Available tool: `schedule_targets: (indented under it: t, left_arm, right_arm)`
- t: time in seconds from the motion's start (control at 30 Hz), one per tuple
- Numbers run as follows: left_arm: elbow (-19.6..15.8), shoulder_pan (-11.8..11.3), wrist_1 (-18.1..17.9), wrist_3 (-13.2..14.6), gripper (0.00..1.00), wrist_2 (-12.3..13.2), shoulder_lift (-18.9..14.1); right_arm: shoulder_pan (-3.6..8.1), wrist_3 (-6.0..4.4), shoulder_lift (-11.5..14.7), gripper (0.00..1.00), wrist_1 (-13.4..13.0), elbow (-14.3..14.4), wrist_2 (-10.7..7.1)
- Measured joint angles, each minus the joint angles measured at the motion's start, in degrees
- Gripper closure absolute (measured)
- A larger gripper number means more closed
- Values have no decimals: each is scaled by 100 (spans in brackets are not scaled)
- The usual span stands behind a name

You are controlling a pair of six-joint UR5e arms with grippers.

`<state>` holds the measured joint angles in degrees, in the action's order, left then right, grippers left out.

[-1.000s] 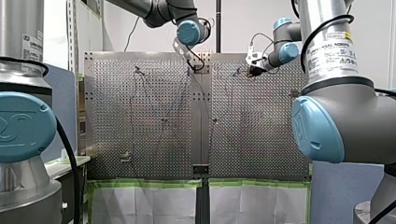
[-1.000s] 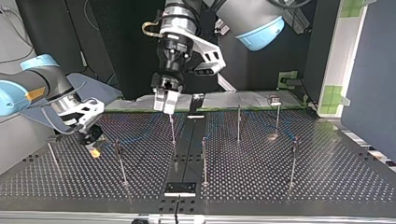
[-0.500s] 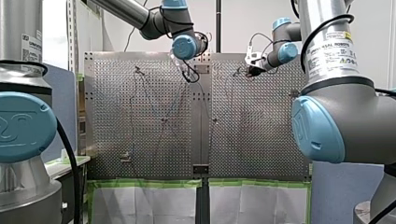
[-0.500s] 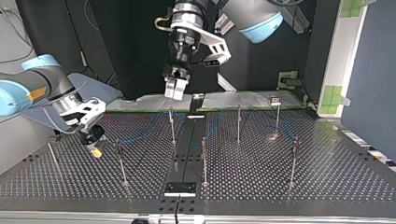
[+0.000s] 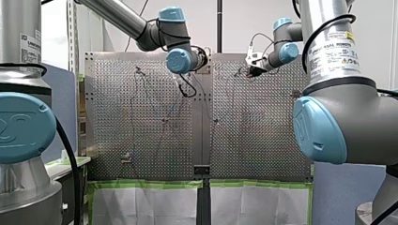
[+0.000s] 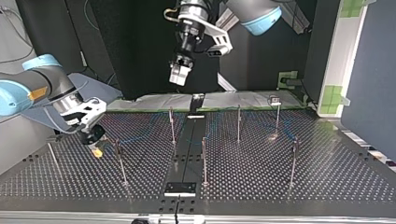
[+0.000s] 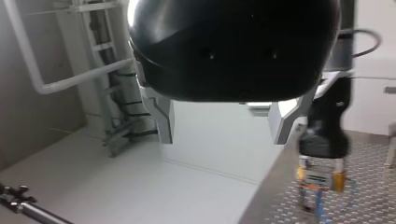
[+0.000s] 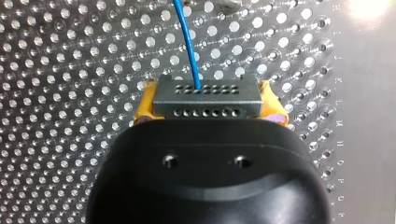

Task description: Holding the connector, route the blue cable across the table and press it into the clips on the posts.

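My right gripper (image 8: 205,109) has yellow pads and is shut on a grey connector (image 8: 205,95). The blue cable (image 8: 187,37) leaves the connector's face and runs ahead over the perforated table (image 8: 70,70). In the top view my right gripper (image 6: 95,148) hangs low over the table at the left, beside a thin post (image 6: 120,161). My left gripper (image 6: 179,75) is raised well above the table's far edge. Its metal fingers (image 7: 164,116) stand open with nothing between them. From the left wrist view, my right gripper (image 7: 321,175) shows beyond one finger, the cable (image 7: 320,207) hanging below it.
Several thin posts stand on the table, among them one near the middle (image 6: 172,123), one nearer the camera (image 6: 204,158) and one at the right (image 6: 293,161). A black bracket (image 6: 180,188) sits on the centre seam. Green tape marks the far edge (image 5: 150,184).
My left gripper has moved down, its wrist swinging leftward in the front view. My right gripper with the connector has stayed almost still.
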<state>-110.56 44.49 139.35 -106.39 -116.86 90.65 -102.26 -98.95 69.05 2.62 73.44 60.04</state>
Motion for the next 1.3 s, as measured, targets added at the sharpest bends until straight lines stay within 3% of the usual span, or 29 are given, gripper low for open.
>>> schedule_targets:
  t: [0.53,1.03,1.3]
  left_arm:
    - [-861,-20,-102,452,0,30,-1]
    - [-1566,-36,-150,597,0,17,-1]
    - [-1655,-43,-161,619,0,10,0]
  right_arm:
    - [-37,8,2,100,1,0,0]
    - [-153,11,8,100,33,0,0]
    - [-166,14,9,100,36,1,0]
